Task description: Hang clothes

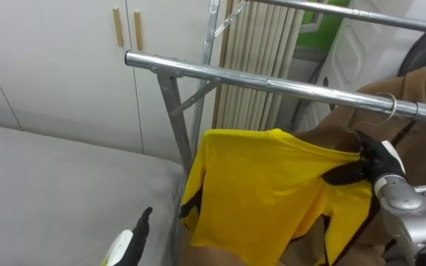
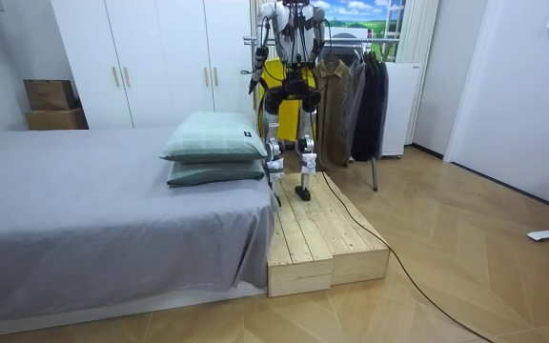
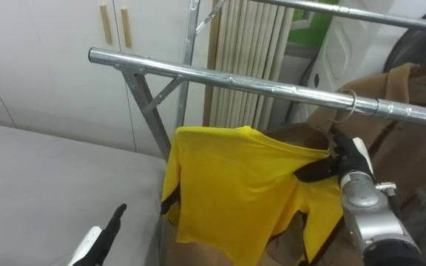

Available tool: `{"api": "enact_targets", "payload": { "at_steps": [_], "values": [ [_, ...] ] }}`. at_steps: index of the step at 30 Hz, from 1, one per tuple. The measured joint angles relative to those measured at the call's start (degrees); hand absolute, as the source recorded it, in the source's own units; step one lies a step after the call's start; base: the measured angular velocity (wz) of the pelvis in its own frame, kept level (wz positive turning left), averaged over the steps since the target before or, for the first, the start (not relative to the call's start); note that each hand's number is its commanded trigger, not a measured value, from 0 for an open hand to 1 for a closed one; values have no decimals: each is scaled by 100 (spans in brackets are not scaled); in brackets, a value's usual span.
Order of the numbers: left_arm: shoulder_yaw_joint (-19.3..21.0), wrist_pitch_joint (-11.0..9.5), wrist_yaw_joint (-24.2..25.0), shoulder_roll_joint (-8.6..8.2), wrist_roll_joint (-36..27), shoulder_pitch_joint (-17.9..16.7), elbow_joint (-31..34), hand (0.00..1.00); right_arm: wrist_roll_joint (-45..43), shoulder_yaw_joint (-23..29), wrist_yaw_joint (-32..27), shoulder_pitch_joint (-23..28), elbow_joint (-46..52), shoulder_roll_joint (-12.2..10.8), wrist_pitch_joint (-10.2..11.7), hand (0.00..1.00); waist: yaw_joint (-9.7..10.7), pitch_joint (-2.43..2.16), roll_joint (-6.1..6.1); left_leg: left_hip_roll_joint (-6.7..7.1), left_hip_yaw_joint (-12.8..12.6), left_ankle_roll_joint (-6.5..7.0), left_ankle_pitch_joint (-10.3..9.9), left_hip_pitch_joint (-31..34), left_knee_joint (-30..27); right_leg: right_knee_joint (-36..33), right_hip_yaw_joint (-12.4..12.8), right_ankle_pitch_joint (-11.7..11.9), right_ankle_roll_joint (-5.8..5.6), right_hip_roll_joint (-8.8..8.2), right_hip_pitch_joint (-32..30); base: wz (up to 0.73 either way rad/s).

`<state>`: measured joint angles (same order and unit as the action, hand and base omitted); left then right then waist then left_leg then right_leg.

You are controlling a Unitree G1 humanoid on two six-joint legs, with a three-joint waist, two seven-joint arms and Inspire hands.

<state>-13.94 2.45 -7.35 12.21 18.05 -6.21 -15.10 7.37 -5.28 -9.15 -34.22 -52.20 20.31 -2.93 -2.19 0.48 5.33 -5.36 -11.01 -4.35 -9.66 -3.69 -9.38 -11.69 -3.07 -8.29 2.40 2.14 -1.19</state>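
My right hand [image 1: 379,159] is open at the shoulder of the yellow shirt [image 1: 265,185], which hangs just under the rail [image 1: 272,81]. A hook [image 1: 388,106] loops the rail right above my fingers; whether it's this shirt's, I can't tell. Best to lower gently, let the rail take the weight, then draw back. Left hand [image 1: 133,238] idles low, fingers straight

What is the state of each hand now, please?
Left hand: open, fingers straight, holding nothing.
Right hand: open, at the yellow shirt.
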Motion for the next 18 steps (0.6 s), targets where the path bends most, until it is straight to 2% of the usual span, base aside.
{"api": "enact_targets", "payload": {
  "at_steps": [2,6,11,14,18],
  "values": [
    [-3,-20,-8,-5,-3,12,0,0,-11,-2,-172,111,186,-72,91,0,59,-3,-44,-5,-18,0,0,-4,0,-9,-8,0,0,-1,19,0],
    [-36,-162,-300,-7,-41,23,-7,0,-118,-11,-571,773,910,-190,312,0,80,4,-58,-27,-99,0,0,-13,0,-34,11,0,0,11,12,-4],
    [-33,-245,-449,2,-35,20,-14,0,-148,0,-853,1159,1342,-272,411,0,206,20,-126,-4,-140,1,-1,-21,0,-64,90,0,0,-1,-27,-6],
    [-83,-292,-568,0,-38,20,-121,0,-492,-4,-1035,1513,1887,-280,435,0,247,18,-181,-2,-249,1,-1,-22,0,-99,158,-2,-3,-3,-102,-13],
    [-100,-293,-727,-6,-32,-15,-297,0,-1168,-7,-1197,2205,2679,-435,594,0,377,15,-269,-1,-315,1,-1,-17,1,-98,222,-11,-17,5,-154,-9]
  ]
}}
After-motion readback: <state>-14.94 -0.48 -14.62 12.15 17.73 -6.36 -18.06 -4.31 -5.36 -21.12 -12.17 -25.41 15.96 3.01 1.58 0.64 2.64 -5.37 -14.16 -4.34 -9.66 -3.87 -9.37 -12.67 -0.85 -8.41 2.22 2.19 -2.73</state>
